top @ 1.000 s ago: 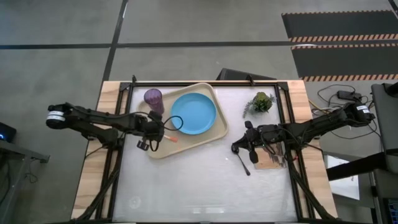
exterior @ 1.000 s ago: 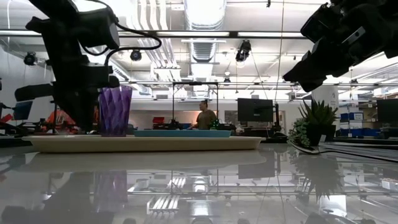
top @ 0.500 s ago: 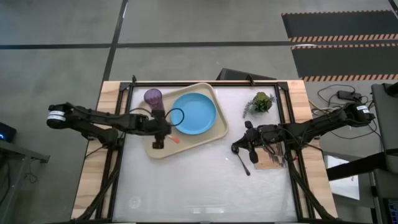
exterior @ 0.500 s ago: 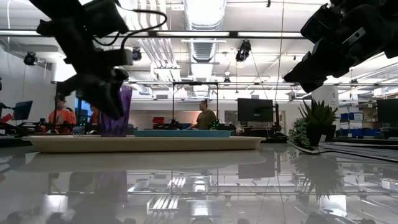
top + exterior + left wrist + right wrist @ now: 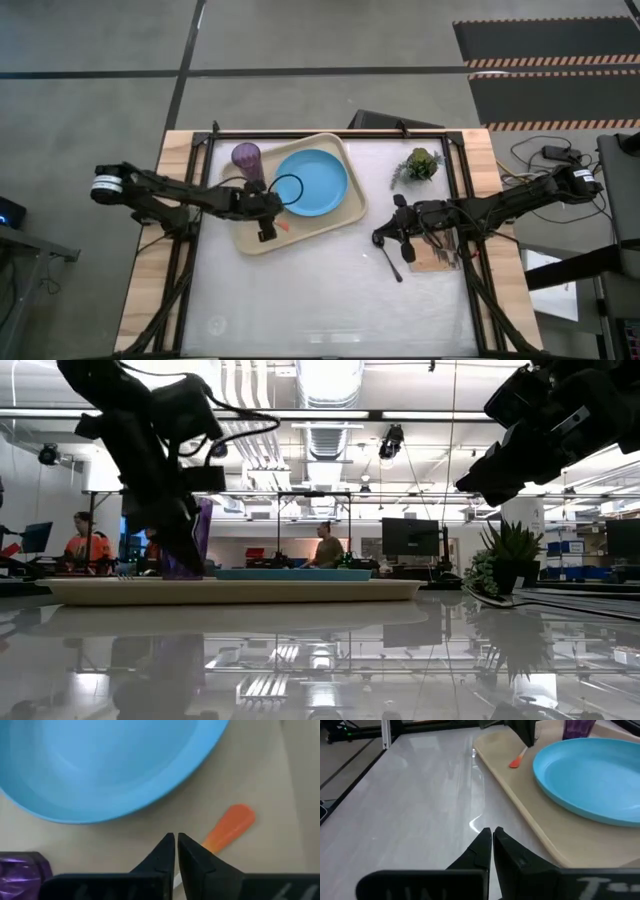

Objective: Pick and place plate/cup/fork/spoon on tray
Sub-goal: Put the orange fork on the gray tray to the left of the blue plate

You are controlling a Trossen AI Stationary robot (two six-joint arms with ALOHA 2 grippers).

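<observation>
So the cream tray (image 5: 250, 240) sits toward the left of the table (image 5: 330, 290), and it already has the light-blue plate (image 5: 312, 181) on it, with the purple cup (image 5: 246, 157) standing in the far-left corner next to the plate. The orange-handled fork (image 5: 229, 827) is lying on the tray too, just off the plate's rim, and the left gripper (image 5: 175, 845) is right over it with its fingers pinched together and nothing between them as far as I can see; the fork handle sticks out beside the tips, not inside them. So my guess is the fork step is basically done and the spoon is what's left. The dark spoon (image 5: 390, 262) is on the bare table well right of the tray, right by the right gripper (image 5: 491, 839), which hangs above the table with its fingers closed and empty. Next move probably means that arm spreading its fingers, dropping onto the thin handle and carrying it over to a free strip of tray. Hard to make out: the fork's tines are hidden under the left gripper, the spoon doesn't show in either wrist view, and the low view hides the cutlery completely.
</observation>
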